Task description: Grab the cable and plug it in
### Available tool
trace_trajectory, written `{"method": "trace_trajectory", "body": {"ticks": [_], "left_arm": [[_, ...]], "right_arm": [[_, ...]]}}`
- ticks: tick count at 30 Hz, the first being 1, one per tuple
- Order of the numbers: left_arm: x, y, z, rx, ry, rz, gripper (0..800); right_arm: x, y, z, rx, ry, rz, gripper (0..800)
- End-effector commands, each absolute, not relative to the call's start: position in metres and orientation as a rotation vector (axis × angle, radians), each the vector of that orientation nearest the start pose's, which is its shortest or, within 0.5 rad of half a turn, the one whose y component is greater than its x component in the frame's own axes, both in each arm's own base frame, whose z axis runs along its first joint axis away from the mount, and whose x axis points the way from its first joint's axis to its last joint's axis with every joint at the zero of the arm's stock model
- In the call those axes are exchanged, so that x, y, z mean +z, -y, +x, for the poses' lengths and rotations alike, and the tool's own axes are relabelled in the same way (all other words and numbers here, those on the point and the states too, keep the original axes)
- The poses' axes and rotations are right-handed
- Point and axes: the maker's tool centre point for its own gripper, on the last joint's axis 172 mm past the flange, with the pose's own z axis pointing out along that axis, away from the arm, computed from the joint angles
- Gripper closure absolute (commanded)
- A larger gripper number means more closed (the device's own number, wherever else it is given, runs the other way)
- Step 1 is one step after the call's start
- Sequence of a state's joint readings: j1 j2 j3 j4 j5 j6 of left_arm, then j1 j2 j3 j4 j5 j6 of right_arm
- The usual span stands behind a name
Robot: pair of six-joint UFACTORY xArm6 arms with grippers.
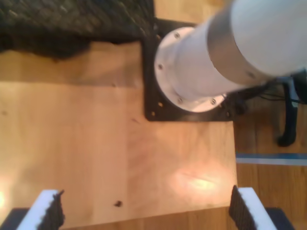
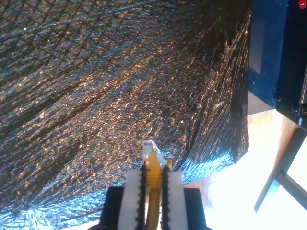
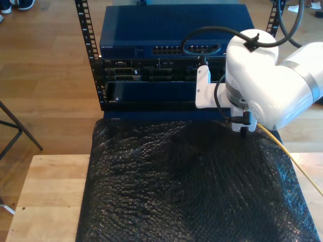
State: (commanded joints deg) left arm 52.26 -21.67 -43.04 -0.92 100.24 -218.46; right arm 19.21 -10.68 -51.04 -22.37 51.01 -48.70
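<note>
Our second gripper [image 2: 153, 179] is clamped on the cable [image 2: 154, 168] just behind its clear plug [image 2: 149, 148], which juts past the fingertips, a light, floppy lead best held near that fragile tip, while our first gripper [image 1: 144, 211] hangs spread wide and empty.

Under my second claw [image 2: 153, 184], whose ribbed black pads [image 2: 142, 191] pinch the smooth yellow cable [image 2: 154, 165], lies crinkled glossy black plastic sheeting [image 2: 96, 96]; the worktop [image 1: 96, 143] is smooth pale wood.
</note>
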Motion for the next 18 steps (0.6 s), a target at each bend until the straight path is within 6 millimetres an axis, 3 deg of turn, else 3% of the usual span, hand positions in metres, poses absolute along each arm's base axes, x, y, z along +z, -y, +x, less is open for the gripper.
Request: {"method": "trace_trajectory", "body": {"ticks": [7,18], "left_arm": [[0.187,-0.142,0.067,0.229,1.794,1.643,0],[0.160,-0.118,0.031,0.331,1.887,1.544,0]], "right_arm": [[0.221,-0.096,0.462,-0.161,2.260,-2.668,800],[0.219,-0.095,0.460,-0.151,2.259,-2.666,800]]}}
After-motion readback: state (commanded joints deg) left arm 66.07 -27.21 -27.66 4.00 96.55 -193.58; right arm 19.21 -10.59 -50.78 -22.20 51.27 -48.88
